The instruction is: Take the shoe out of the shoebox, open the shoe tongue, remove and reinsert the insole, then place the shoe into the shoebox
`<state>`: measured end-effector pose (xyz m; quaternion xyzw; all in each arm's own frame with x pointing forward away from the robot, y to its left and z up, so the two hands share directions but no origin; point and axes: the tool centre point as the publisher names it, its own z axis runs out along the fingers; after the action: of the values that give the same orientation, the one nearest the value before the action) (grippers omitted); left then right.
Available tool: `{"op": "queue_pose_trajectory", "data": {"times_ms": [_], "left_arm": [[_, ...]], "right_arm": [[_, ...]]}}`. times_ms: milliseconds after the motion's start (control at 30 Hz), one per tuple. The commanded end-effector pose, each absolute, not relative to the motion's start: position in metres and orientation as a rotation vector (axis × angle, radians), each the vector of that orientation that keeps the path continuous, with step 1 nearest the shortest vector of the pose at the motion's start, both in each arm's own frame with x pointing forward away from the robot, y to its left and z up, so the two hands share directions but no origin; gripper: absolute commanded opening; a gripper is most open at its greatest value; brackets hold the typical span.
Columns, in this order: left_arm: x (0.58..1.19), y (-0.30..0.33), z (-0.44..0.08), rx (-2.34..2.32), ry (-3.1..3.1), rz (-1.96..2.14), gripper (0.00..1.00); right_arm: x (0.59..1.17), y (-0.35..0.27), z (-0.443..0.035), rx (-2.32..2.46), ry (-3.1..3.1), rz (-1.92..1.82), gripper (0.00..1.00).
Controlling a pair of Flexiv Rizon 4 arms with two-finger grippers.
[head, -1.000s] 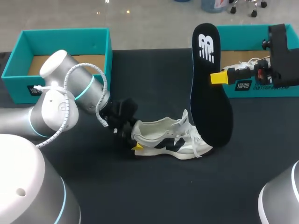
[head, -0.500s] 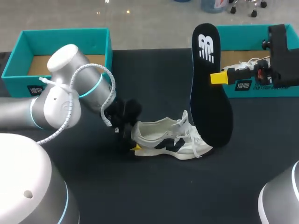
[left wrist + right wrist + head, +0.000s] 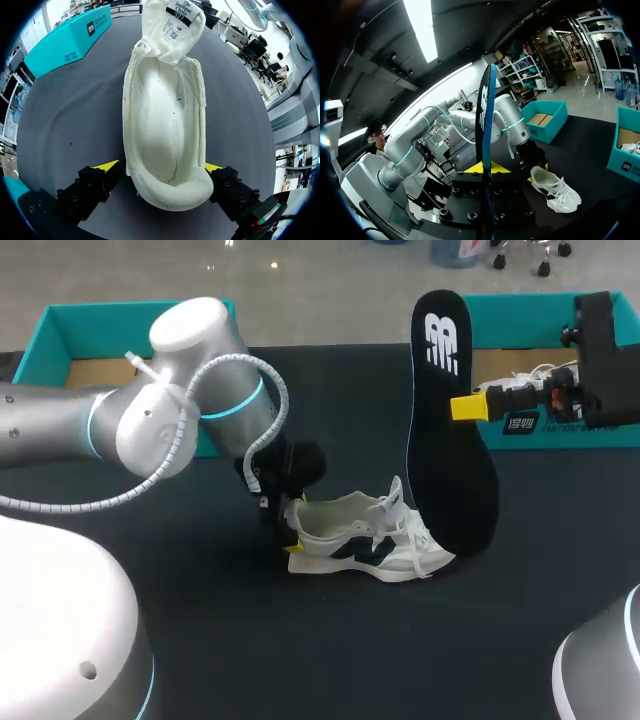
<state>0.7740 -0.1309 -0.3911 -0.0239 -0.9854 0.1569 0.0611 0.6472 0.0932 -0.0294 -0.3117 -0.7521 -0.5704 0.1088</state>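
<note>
1. Judging by how things lie, the step in hand is getting the insole (image 3: 450,440) back in. The white sneaker (image 3: 365,540) sits on its sole on the dark counter (image 3: 330,660), well out of either teal shoebox (image 3: 60,340), and its inside is bare.
2. The left gripper (image 3: 160,166) has its fingers set wide. One yellow tip stands on each side of the heel (image 3: 172,192), but it is not pinching the sneaker there. That is no anchor, and it would have to grip firmly enough that the shoe cannot slide forward when pushed.
3. The right gripper (image 3: 485,169) has its fingers closed on one long edge of the insole. It holds the insole upright, with the low end just beside the sneaker's toe (I can't tell whether it touches the counter).
4. To do this well, I'd say the insole must first tip over flat and line up along the shoe. Then it should go in toe-end first at a shallow slant through the opening.
5. The tongue (image 3: 172,25) stands pulled up and forward, which leaves the mouth wide, and the insole ought to pass under it, not over.
6. An edge grip may let the insole flex or twist, so a slow feed suits it. The heel end should be seated last, pressed down behind the collar.
</note>
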Motion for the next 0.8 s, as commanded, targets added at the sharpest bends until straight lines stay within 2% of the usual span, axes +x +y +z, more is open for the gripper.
{"op": "queue_pose_trajectory", "data": {"times_ms": [33,800], "left_arm": [[0.771,-0.131,-0.376,-0.097,-3.005,0.287,1.0],[0.762,-0.113,-0.319,-0.086,-3.074,0.232,1.0]], "right_arm": [[0.649,0.095,-0.03,-0.917,-2.212,-1.673,0.0],[0.649,0.095,-0.03,-0.917,-2.212,-1.673,0.0]]}}
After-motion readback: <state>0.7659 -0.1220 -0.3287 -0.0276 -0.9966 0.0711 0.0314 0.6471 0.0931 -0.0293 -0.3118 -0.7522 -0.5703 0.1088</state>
